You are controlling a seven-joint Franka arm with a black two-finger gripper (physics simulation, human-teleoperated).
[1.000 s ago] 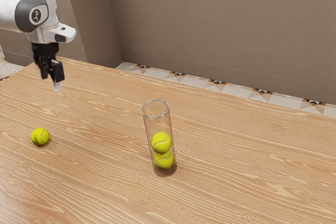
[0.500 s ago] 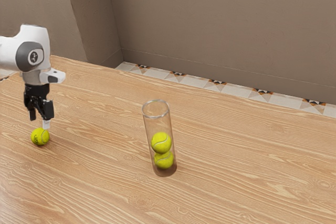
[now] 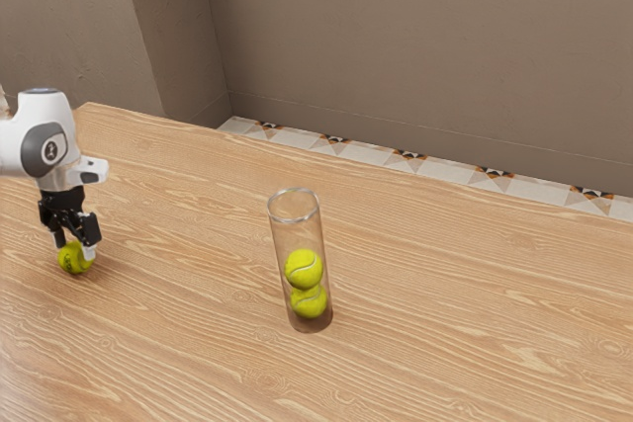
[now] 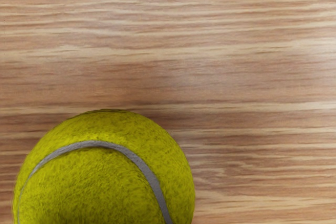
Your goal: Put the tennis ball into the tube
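Holding the black two-finger gripper wide, low over the wooden table, with the fuzzy yellow tennis ball between the jaws, well apart from the clear cylindrical tube

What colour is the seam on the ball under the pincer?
Grey; it shows best on the ball in the wrist view.

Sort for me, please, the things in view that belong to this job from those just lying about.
For the job:
- black pincer-shaped tool
- round yellow-green felt ball at the tool
- clear cylindrical tube

Just there:
- two matching balls inside the tube
- flat wooden table
- plain brown wall
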